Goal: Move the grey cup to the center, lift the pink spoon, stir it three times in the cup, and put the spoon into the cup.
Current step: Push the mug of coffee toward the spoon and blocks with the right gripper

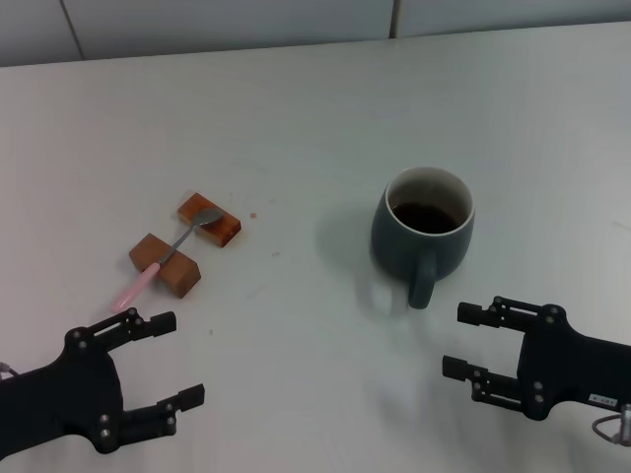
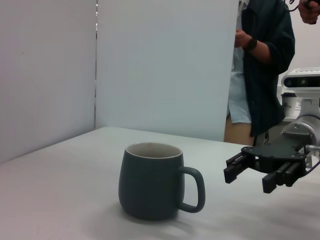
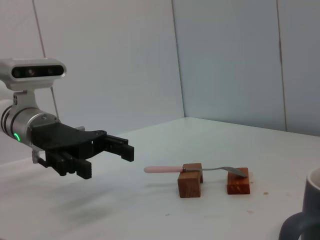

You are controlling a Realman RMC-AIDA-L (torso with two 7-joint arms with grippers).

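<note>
The grey cup (image 1: 423,229) stands right of the table's middle, dark liquid inside, its handle turned toward the robot. Seen from the left wrist, the grey cup (image 2: 152,181) is upright with its handle toward my right gripper (image 2: 248,176). My right gripper (image 1: 461,340) is open, just in front of the handle and slightly to its right, apart from it. The pink spoon (image 1: 163,258) lies across two brown wooden blocks at the left, bowl on the farther one; the same pink spoon (image 3: 192,169) shows in the right wrist view. My left gripper (image 1: 177,360) is open, near the front left edge.
The two wooden blocks (image 1: 164,264) (image 1: 209,219) hold the spoon off the white table (image 1: 296,128). A wall runs along the table's far edge. A person (image 2: 260,70) stands beyond the table behind the right arm.
</note>
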